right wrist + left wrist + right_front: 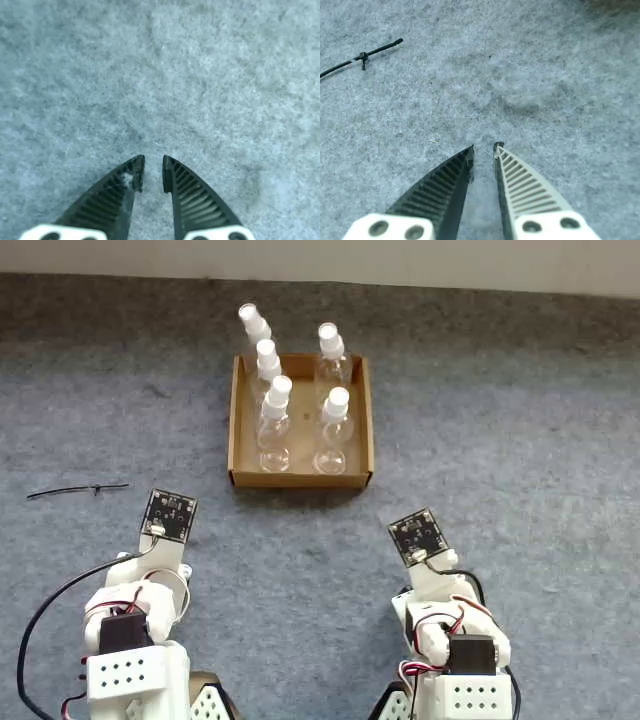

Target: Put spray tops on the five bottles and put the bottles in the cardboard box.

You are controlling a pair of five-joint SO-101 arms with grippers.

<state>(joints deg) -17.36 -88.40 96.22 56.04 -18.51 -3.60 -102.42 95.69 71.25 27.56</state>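
Already all five bottles (331, 430) stand capped inside the cardboard box (236, 425), well ahead between left gripper (483, 148) and right gripper (153, 167), both almost closed, empty

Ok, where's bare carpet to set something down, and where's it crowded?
Widest: carpet right of the cardboard box. Also free: the strip between the box front and the left gripper and right gripper. Left of the box is bare down to the black cable tie. Crowded: inside the box, among five bottles.
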